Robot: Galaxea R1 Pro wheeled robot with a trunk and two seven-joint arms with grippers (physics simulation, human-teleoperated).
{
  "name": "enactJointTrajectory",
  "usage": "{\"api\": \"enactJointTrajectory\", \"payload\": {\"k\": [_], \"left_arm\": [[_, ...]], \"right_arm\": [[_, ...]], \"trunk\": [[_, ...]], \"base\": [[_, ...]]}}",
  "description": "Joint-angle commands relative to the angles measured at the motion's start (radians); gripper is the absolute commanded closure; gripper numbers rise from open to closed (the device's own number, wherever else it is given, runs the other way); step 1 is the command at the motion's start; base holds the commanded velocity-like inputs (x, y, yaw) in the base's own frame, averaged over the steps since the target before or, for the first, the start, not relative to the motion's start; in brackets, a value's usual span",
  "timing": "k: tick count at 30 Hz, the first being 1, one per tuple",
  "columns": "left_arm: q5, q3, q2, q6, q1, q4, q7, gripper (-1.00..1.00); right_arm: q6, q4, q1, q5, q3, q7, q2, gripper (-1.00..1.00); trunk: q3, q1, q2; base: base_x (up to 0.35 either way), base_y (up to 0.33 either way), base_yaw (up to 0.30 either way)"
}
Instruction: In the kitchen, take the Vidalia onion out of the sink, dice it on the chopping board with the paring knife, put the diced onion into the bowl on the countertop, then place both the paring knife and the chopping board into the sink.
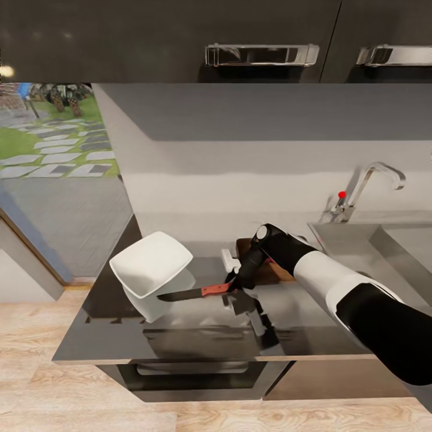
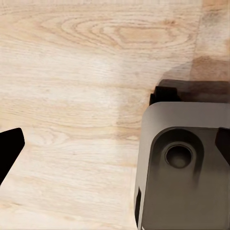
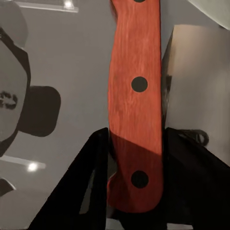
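Note:
My right gripper (image 1: 234, 285) is shut on the paring knife (image 1: 195, 293) by its red-orange handle (image 3: 136, 91). The dark blade points left toward the white bowl (image 1: 153, 261). In the right wrist view the handle sits between the two black fingers (image 3: 91, 187). The knife hangs low over the glossy grey countertop (image 1: 180, 336), in front of the bowl. The brown chopping board (image 1: 245, 245) lies behind my right wrist, mostly hidden by the arm. My left gripper (image 2: 115, 143) is open over wooden floor, one fingertip (image 2: 9, 149) at the picture's edge.
The steel sink (image 1: 354, 237) with its faucet (image 1: 367, 183) is at the right. Dark upper cabinets with chrome handles (image 1: 261, 55) hang overhead. A small white piece (image 1: 228, 259) of my right gripper shows by the board. The counter's left end meets an opening onto a garden. A grey part of the robot (image 2: 184, 167) shows over the floor.

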Motion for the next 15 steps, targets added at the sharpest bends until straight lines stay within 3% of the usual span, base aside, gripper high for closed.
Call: {"api": "enactJointTrajectory", "payload": {"k": [1,15], "left_arm": [[0.006,-0.004,0.000,-0.004,-0.002,0.003,0.001,-1.00],[0.006,-0.004,0.000,-0.004,-0.002,0.003,0.001,-1.00]], "right_arm": [[0.007,0.000,0.027,0.001,0.004,0.002,0.001,1.00],[0.007,0.000,0.027,0.001,0.004,0.002,0.002,1.00]], "trunk": [[0.000,0.000,0.000],[0.022,0.000,0.000]], "base": [[0.000,0.000,0.000],[0.000,0.000,0.000]]}}
